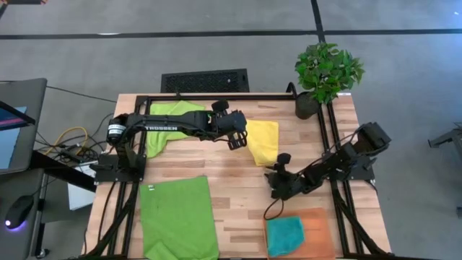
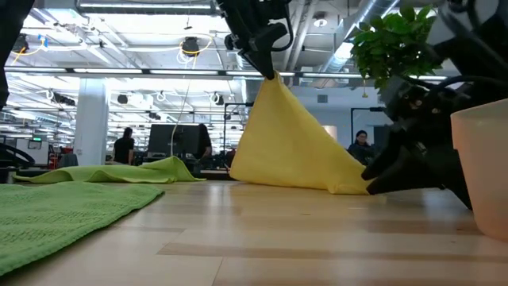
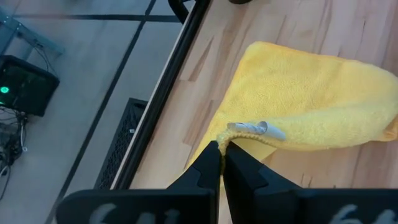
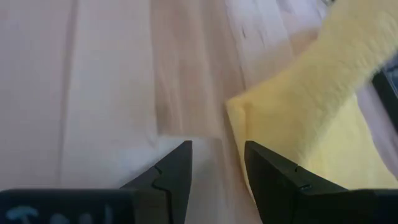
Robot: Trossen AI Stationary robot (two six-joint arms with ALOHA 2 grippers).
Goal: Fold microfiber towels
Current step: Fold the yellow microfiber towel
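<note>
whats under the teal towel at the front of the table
The small folded teal microfiber towel lies on a flat orange rectangular mat. Whatever lies directly beneath the towel is covered.

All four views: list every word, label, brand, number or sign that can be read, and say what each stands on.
"TROSSEN": white letters along the dark left arm, in the high view.
Small white tag on the yellow microfiber towel: nothing legible.
Small tag at a corner of the flat lime green microfiber towel: too small to read.
Pale marks on the left pincer's dark body in its wrist view: blurred, unreadable.
</note>
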